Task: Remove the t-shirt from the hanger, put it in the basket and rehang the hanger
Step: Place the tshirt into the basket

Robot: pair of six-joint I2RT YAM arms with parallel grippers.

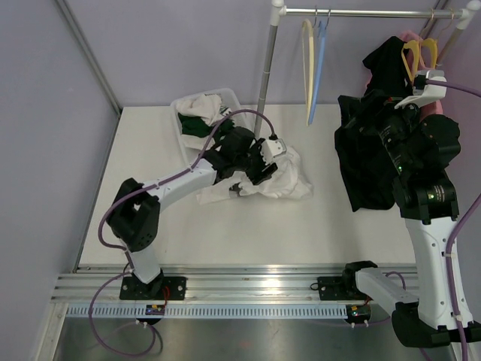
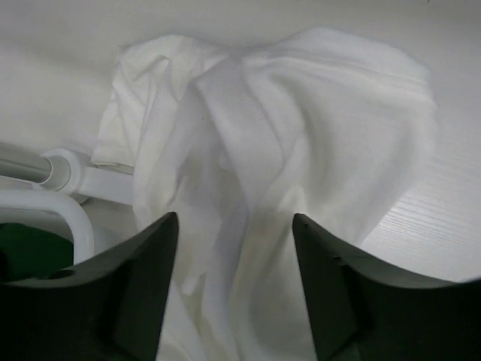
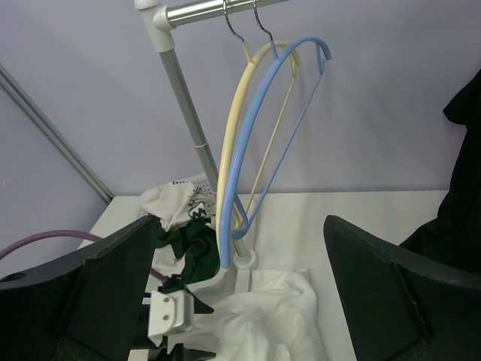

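A black t-shirt [image 1: 368, 173] hangs on a yellow hanger [image 1: 412, 54] at the right end of the rail; its edge shows in the right wrist view [image 3: 462, 188]. My right gripper [image 3: 240, 219] is raised beside it, facing the empty hangers, open with nothing between its fingers. A white t-shirt [image 1: 289, 180] lies crumpled on the table, off any hanger. My left gripper [image 1: 259, 171] hovers low over it. In the left wrist view its jaws [image 2: 234, 222] stand apart, the white cloth [image 2: 301, 128] lying under and between them, not pinched.
An empty cream hanger [image 3: 237, 128] and an empty blue hanger [image 3: 263, 113] hang from the rail [image 1: 361, 11]. The rail's post [image 1: 264, 83] stands by a white basket [image 1: 225, 96] of green and white clothes. A pink garment [image 1: 409, 36] hangs behind the black shirt.
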